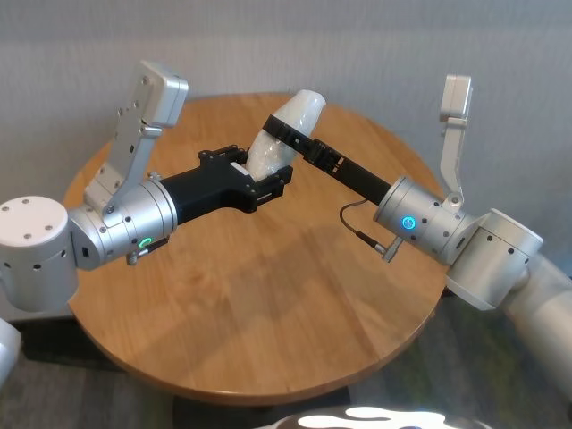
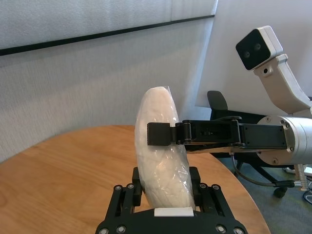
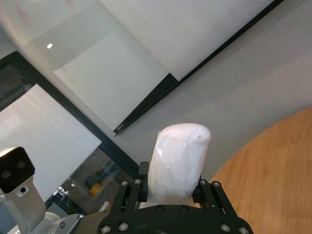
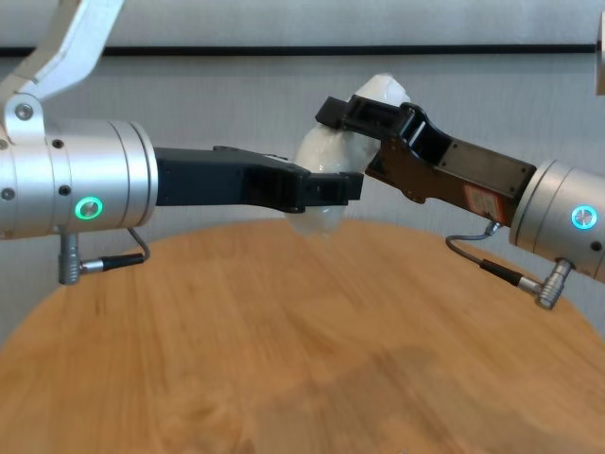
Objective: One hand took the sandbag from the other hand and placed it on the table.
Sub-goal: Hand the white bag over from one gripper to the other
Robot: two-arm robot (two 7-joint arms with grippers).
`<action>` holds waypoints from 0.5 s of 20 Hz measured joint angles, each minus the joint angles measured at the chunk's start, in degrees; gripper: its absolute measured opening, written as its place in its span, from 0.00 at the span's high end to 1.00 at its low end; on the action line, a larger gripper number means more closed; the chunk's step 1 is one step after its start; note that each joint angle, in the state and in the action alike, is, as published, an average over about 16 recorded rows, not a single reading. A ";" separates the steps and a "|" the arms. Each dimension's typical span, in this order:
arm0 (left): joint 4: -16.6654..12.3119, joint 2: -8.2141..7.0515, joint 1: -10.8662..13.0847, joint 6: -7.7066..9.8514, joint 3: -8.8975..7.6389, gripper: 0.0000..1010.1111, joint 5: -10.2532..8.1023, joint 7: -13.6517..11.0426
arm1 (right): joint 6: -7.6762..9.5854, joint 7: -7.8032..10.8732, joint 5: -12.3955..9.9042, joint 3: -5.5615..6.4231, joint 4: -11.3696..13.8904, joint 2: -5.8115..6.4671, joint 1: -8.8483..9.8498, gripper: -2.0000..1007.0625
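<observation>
The sandbag [image 1: 299, 112], a white pouch in clear film, is held upright in the air above the far part of the round wooden table [image 1: 268, 304]. My left gripper [image 1: 264, 170], all black with a green ring light, is shut on the bag's lower end [image 2: 163, 180]. My right gripper [image 1: 284, 125], with a blue ring light and a brownish side [image 4: 444, 175], is shut on the bag's upper half [image 3: 178, 156]. One right finger [image 2: 161, 134] crosses the front of the bag. The bag does not touch the table.
Each wrist carries an upright camera mount: the left mount [image 1: 143, 116] and the right mount [image 1: 451, 134]. A cable [image 1: 357, 223] loops from the right wrist. A grey wall stands behind the table. An office chair [image 2: 217, 102] stands beyond the table's edge.
</observation>
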State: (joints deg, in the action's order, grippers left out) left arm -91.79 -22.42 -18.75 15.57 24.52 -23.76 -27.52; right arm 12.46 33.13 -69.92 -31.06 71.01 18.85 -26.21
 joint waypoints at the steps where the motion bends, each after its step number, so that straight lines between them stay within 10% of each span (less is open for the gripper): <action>1: 0.00 0.00 0.00 0.00 0.00 0.41 0.00 0.00 | 0.00 0.00 0.00 0.00 0.00 0.00 0.00 0.53; 10: 0.00 0.00 0.00 0.00 0.00 0.41 0.00 0.00 | -0.01 0.01 0.00 -0.01 0.01 0.01 0.01 0.53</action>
State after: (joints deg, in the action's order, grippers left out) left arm -91.78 -22.42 -18.75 15.58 24.52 -23.76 -27.52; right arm 12.46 33.14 -69.92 -31.07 71.01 18.86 -26.20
